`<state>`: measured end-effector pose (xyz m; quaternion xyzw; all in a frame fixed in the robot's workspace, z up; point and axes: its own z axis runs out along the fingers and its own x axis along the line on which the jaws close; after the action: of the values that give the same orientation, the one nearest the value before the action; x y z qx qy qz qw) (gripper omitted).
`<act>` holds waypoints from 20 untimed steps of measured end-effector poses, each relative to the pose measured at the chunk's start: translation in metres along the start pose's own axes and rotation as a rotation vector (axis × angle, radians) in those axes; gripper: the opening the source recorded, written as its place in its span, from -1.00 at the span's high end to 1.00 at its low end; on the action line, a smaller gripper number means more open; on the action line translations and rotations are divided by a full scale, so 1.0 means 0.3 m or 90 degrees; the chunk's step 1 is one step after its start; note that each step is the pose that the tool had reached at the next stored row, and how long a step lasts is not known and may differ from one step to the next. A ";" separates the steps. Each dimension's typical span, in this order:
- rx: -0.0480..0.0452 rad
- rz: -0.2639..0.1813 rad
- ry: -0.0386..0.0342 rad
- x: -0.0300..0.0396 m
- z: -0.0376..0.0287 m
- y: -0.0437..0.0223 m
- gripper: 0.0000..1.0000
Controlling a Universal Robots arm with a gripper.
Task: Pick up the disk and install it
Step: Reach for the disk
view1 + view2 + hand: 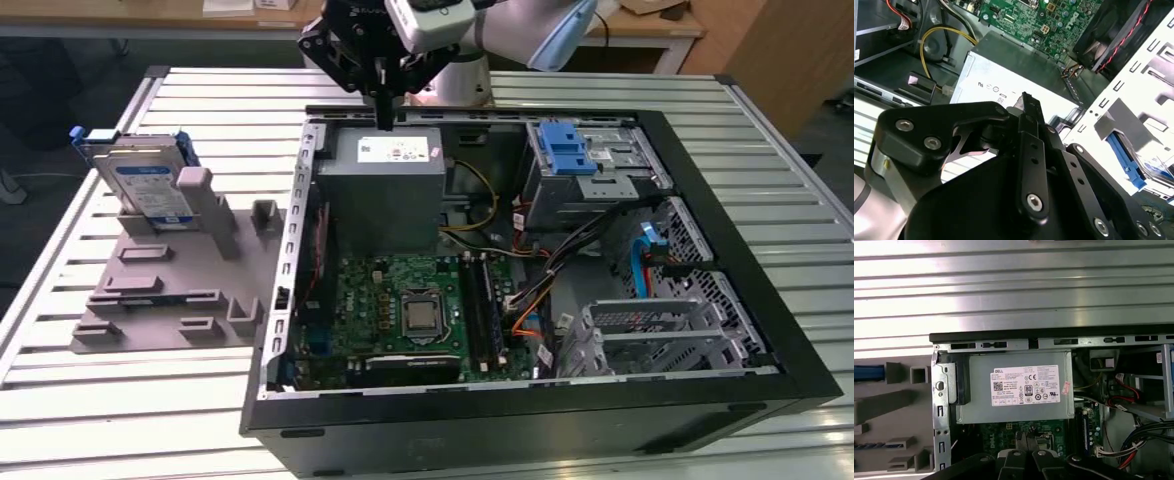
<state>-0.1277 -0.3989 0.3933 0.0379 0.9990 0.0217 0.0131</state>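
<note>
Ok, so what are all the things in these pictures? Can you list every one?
slatted metal table: one, silvery, under everything.
open black computer case: one, black, on the table.
grey plastic stand: one, grey, on the table beside the case.
flat silver hard-drive disk with a blue plastic carrier: one, silver and blue, upright in the stand at the exterior view's left.
grey metal power-supply box with a white sticker: one, grey, inside the case.
green circuit board: one, green, inside the case.
blue ridged plastic latch: one, blue, inside the case.
black gripper: one, black, shut and empty, above the power-supply box.
</note>
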 end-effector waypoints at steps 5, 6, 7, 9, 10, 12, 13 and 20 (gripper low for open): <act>0.0000 0.000 0.0000 0.006 0.000 -0.001 0.79; 0.0000 0.000 0.0000 0.007 0.000 -0.001 0.79; 0.0000 0.000 0.0000 0.009 0.000 -0.001 0.79; 0.0000 0.000 0.0000 0.014 0.000 -0.001 0.79; 0.0000 0.000 0.0000 0.016 0.000 -0.001 0.79; 0.0000 0.000 0.0000 0.019 0.000 -0.002 0.79; -0.0001 0.000 0.0000 0.021 0.000 -0.002 0.79; 0.0000 0.000 0.0000 0.035 0.000 -0.003 0.79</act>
<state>-0.1383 -0.3989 0.3929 0.0379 0.9990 0.0217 0.0131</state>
